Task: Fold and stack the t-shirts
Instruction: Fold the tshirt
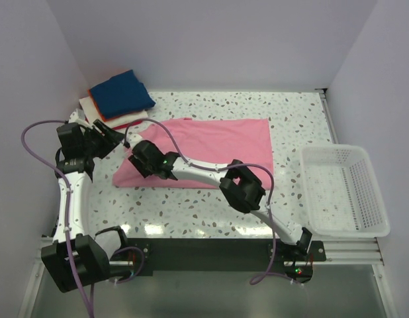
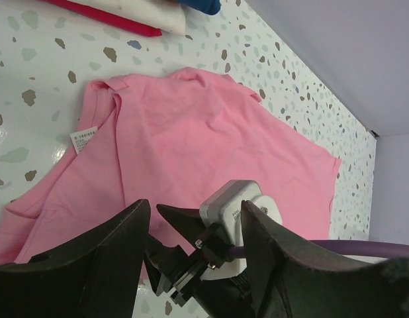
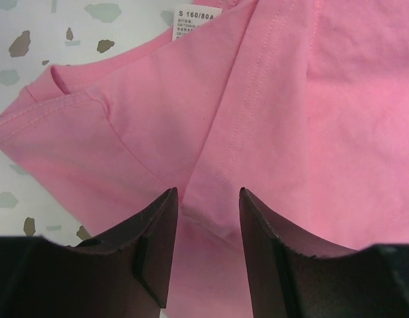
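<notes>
- The speckled counter [image 1: 211, 212] is carrying everything in front of me.
- The pink t-shirt [image 1: 218, 142] is lying flat across the counter's middle, a sleeve showing at its left end.
- The white mesh basket [image 1: 350, 232] is sitting at the right edge, apart from the pink t-shirt.
- The folded stack [image 1: 122, 96] is resting in the far left corner, with navy on top and orange, white and red showing beneath.
- My right jaws are standing apart, tips down over the pink t-shirt's left near corner, with a crease running between them.
- My left jaws are hanging apart just beside that same end, gripping nothing.
- The size label [image 3: 194, 20] is poking out at the collar.
</notes>
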Action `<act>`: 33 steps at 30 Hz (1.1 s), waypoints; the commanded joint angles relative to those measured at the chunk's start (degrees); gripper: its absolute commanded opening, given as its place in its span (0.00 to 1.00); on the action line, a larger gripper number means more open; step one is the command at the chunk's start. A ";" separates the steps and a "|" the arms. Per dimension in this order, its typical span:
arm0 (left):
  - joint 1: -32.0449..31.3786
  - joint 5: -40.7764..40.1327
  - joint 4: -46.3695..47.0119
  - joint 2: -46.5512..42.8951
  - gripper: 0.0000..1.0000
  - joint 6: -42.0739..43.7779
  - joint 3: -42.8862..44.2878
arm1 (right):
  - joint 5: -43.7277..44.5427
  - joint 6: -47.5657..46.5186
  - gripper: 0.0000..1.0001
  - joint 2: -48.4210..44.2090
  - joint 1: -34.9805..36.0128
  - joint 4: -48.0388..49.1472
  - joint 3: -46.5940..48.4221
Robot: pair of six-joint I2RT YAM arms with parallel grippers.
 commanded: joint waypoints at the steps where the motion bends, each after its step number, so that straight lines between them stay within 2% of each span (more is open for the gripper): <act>1: -0.10 2.37 1.24 -0.06 0.62 0.00 2.06 | 0.28 -1.18 0.46 1.11 0.65 1.05 2.84; 6: -0.18 2.46 1.50 0.55 0.62 0.17 1.88 | 0.54 -0.74 0.45 1.64 0.74 1.23 2.67; 9: -0.10 2.64 1.59 0.64 0.62 0.17 1.62 | 1.07 -0.65 0.42 1.55 0.83 1.40 2.40; 17: -0.10 2.72 1.94 0.90 0.62 0.44 1.27 | 3.27 -0.39 0.12 0.32 0.74 2.63 1.52; 21: -0.10 2.55 2.03 0.90 0.62 0.44 0.91 | 4.40 0.14 0.04 -0.38 0.65 3.33 1.44; 33: -0.10 1.84 2.91 1.17 0.62 0.70 -1.11 | 3.88 3.57 0.01 -3.72 -4.00 3.78 1.26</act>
